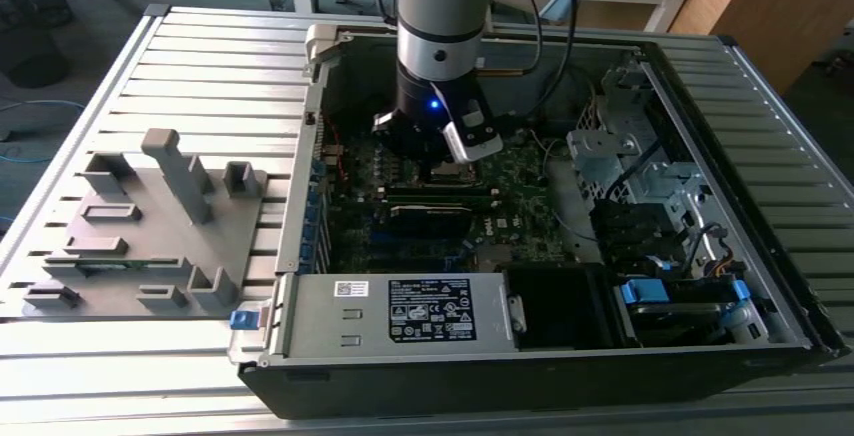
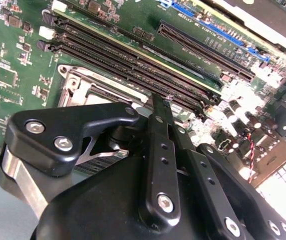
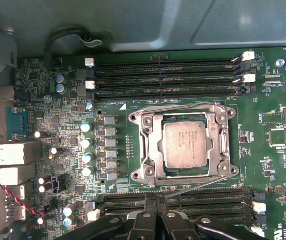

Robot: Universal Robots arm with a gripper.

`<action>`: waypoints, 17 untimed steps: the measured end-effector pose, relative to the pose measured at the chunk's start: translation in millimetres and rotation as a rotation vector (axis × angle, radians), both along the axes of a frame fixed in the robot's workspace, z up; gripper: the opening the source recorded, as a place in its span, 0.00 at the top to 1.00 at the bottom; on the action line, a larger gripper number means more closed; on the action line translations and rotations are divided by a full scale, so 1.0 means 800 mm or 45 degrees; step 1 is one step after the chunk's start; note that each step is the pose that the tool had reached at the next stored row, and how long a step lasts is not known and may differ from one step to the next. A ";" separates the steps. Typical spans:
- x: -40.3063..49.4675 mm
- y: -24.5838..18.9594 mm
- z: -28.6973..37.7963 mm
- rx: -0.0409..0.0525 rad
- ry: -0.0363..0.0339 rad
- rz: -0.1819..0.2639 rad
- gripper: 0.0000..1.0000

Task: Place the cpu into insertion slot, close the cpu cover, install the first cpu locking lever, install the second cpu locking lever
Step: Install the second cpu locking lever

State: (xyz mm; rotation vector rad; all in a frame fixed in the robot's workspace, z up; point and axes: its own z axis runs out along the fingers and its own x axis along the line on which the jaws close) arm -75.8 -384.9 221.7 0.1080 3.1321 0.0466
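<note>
Cpu (image 3: 184,145): seated in insertion slot (image 3: 150,150), cover (image 3: 218,145) down; light, stiff, fragile; edge-grip only. Gripper (image 3: 155,200): pressed together, empty.

Open computer case (image 1: 801,346) on a slatted metal table (image 1: 200,46). Grey fixture tray (image 1: 134,246) with upright pegs lies toward the exterior view's left of the case. Silver power supply (image 1: 400,311) with label sits along the case's near edge; blue drive clips (image 1: 681,291) beside it.

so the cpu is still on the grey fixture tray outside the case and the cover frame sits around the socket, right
Not quite: the cpu is already lying in the insertion slot on the motherboard, as the first wrist view shows. The cpu cover frame does sit around the socket.
</note>
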 end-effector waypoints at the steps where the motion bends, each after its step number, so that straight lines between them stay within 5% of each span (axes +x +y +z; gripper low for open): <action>1: 0.000 0.0000 0.0000 0.000 0.0000 0.000 0.90; 17: -0.001 0.0000 -0.0039 0.000 0.0000 0.000 0.90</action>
